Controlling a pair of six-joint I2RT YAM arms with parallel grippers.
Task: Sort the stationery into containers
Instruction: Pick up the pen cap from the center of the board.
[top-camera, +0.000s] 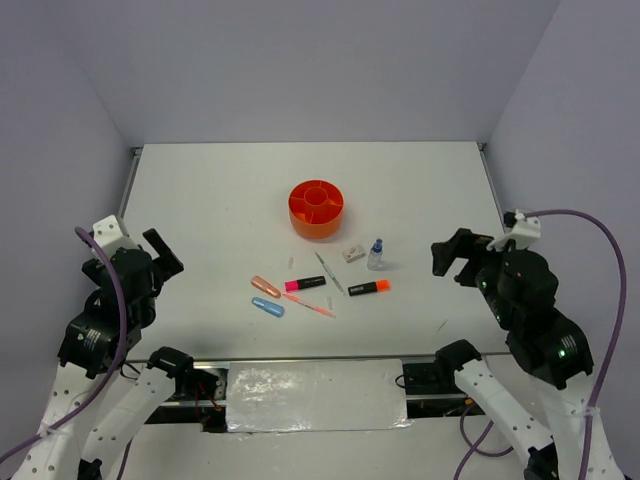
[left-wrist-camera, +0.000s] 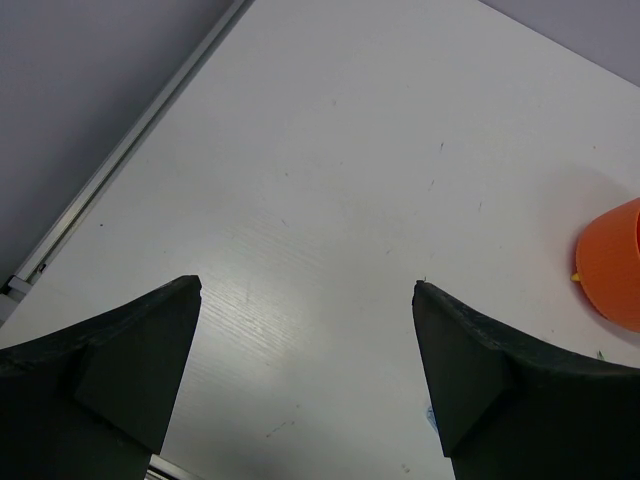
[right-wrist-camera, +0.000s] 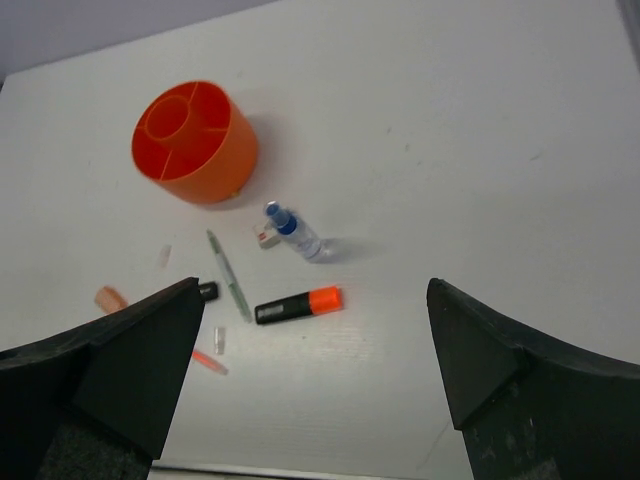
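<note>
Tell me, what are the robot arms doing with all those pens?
Nothing is being handled yet. The left end effector and right end effector hang open and empty at the sides. The pink marker, orange marker, little bottle and other bits lie on the table near the orange tub, which looks empty.

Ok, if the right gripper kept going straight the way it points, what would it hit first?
Hard to say. Depth is unclear, so I can't tell what the open right gripper would meet first.
</note>
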